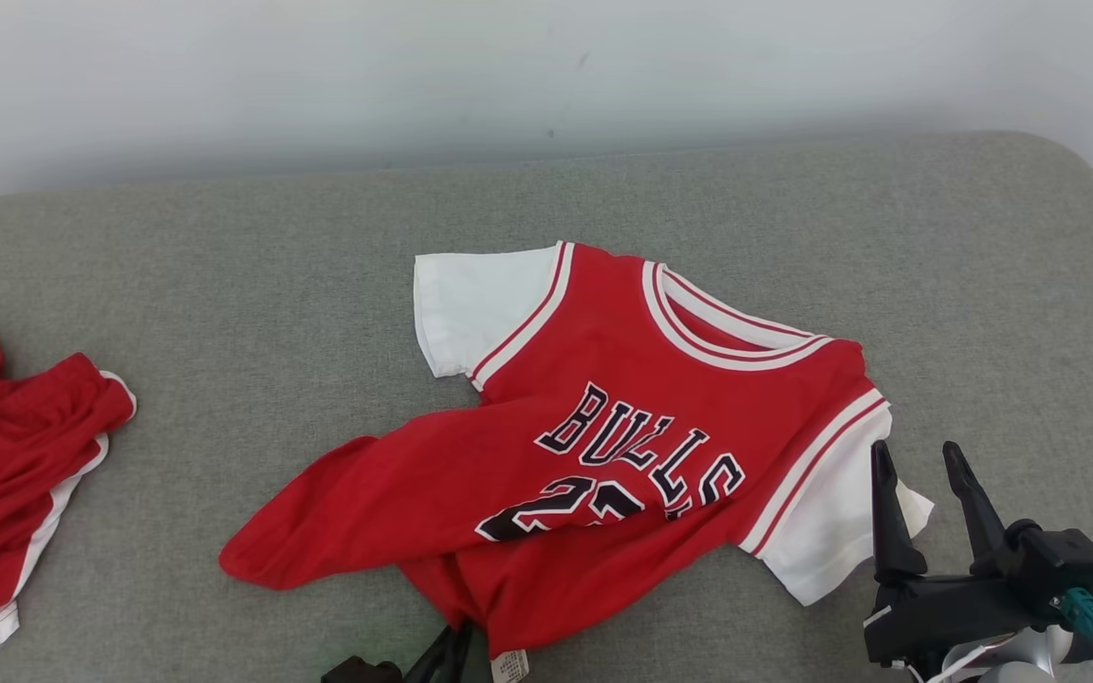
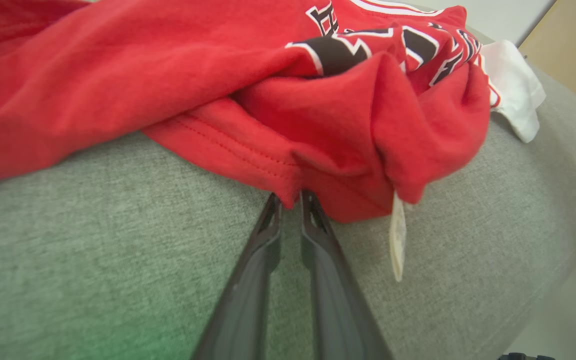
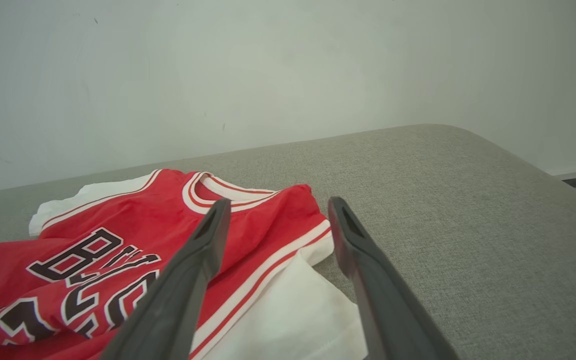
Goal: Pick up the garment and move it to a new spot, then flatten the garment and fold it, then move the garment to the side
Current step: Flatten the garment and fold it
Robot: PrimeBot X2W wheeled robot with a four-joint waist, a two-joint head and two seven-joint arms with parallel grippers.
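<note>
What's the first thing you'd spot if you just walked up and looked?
A bright red Bulls jersey lies rumpled in the middle of the grey cushion. The left gripper pinches its bottom hem near the tag, while the right gripper hangs open by its white sleeve. Another red garment sits at the far left.

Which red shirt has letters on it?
The Bulls jersey in the middle of the grey surface. It has black letters, a number and white sleeves. The other red garment, crumpled at the left edge, shows no letters.
</note>
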